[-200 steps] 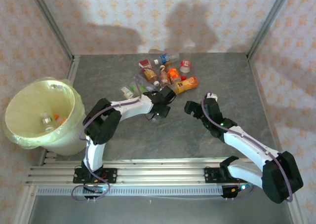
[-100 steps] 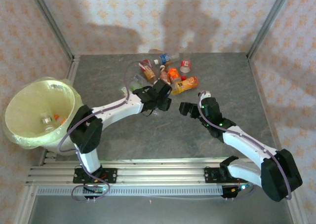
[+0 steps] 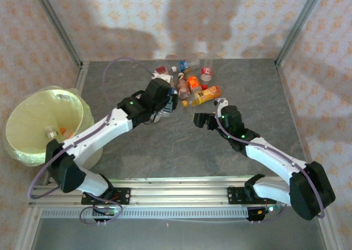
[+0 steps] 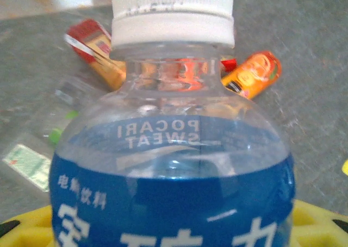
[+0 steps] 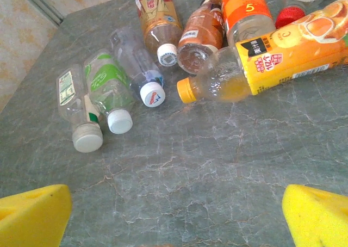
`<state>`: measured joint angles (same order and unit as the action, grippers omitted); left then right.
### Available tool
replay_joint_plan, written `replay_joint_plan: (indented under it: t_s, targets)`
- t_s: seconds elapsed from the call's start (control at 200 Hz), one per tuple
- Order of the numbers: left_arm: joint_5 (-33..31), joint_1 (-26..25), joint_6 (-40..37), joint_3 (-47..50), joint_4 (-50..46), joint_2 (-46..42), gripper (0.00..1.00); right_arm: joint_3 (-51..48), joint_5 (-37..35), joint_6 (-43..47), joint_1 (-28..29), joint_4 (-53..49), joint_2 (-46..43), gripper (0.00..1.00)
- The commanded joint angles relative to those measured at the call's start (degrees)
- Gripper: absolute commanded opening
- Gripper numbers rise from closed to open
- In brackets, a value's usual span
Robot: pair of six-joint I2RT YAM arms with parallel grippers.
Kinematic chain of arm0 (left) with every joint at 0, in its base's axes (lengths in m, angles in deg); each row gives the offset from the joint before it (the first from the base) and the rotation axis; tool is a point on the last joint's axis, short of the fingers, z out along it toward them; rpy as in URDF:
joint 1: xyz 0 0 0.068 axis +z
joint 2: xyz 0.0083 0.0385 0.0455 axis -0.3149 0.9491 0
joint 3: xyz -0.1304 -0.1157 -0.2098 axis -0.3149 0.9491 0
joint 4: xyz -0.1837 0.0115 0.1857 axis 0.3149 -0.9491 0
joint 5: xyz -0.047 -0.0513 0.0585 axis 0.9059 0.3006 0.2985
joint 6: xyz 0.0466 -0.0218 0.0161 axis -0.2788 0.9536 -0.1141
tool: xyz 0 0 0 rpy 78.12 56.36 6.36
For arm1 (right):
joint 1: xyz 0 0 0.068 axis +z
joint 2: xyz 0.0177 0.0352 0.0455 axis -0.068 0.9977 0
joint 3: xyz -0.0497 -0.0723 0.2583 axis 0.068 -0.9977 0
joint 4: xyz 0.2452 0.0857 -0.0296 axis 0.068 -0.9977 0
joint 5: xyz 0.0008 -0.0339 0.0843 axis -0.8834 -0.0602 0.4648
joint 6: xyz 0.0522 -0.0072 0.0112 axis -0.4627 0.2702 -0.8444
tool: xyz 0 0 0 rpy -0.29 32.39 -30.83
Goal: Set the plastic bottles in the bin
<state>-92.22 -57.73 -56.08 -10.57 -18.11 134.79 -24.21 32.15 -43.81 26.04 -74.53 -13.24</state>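
Note:
A clear plastic bottle [image 4: 174, 165] with a blue label and a white cap fills the left wrist view, and my left gripper [image 3: 161, 104] is shut on it above the table, just left of the pile. Several more plastic bottles [image 3: 190, 85] lie in a heap at the back centre, among them an orange juice bottle [image 5: 283, 54], a green-labelled one [image 5: 106, 84] and a brown tea one [image 5: 201, 32]. My right gripper [image 3: 201, 119] hangs open just in front of the heap, with bare table between its yellow pads [image 5: 32, 214]. The bin [image 3: 22, 115] stands at the far left with bottles [image 3: 52, 132] inside.
Metal frame posts [image 3: 58, 27] and papered walls close in the grey stone table [image 3: 165, 151] at the back and sides. The rail [image 3: 176, 195] carrying both arm bases runs along the near edge. The left arm stretches across from the bin side toward the heap.
My left arm has stretched out and swung its gripper, with the bottle, up and to the left. My right gripper has crept left and forward toward the heap, still open.

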Motion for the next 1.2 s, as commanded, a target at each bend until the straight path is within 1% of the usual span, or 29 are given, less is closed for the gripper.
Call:
replay_joint_plan:
  t_s: [0.0, 0.2, 0.37, 0.475, 0.525, 0.676, 0.771, 0.846, 0.986, 1.061, 1.121, 1.196]
  targets:
    - [-7.07, 0.74, 0.96, -2.76, -6.83, -3.94, 0.40, 2.03, -0.26, 1.40, 0.64, 1.52, 0.61, 0.99]
    - [-13.67, 2.48, -0.06, -7.14, -12.50, -10.55, 0.40, 2.23, -0.44, 1.52, 0.90, 1.92, 1.93, 0.99]
    - [-21.48, 4.03, -1.65, -11.48, -17.52, -14.02, 0.38, 2.41, -0.48, 1.26, 1.01, 2.45, 2.68, 0.99]
    - [-29.98, 5.45, -1.54, -14.81, -22.48, -14.04, 0.37, 2.07, -0.75, 1.23, 1.03, 3.44, 3.62, 0.99]
    - [-32.29, 7.15, -1.32, -15.59, -23.60, -14.15, 0.37, 2.10, -0.75, 1.25, 1.07, 3.97, 4.52, 0.99]
    - [-29.65, 14.90, -4.18, -14.42, -21.73, -16.53, 0.37, 3.65, 0.63, 1.35, 1.04, 3.99, 6.23, 0.99]
    - [-30.21, 21.35, -3.95, -13.79, -22.53, -18.01, 0.37, 4.59, 1.31, 1.29, 1.08, 3.77, 6.87, 0.99]
    - [-28.63, 26.89, -2.98, -11.92, -21.48, -19.98, 0.37, 4.78, 1.43, 1.04, 1.00, 3.94, 7.22, 0.99]
    - [-23.69, 35.61, -0.37, -9.02, -19.49, -23.66, 0.37, 5.09, 1.88, 0.30, 1.01, 3.93, 7.47, 0.99]
    - [-24.20, 38.93, 1.34, -7.27, -19.05, -24.59, 0.37, 5.13, 2.05, 0.08, 1.02, 3.69, 7.33, 0.99]
    - [-25.74, 41.72, 5.10, -5.69, -19.24, -25.16, 0.39, 5.19, 2.15, 0.07, 1.05, 3.38, 7.32, 0.99]
    - [-24.61, 45.51, 8.64, -3.79, -18.78, -25.63, 0.41, 5.08, 2.24, -0.03, 1.09, 3.37, 7.32, 0.99]
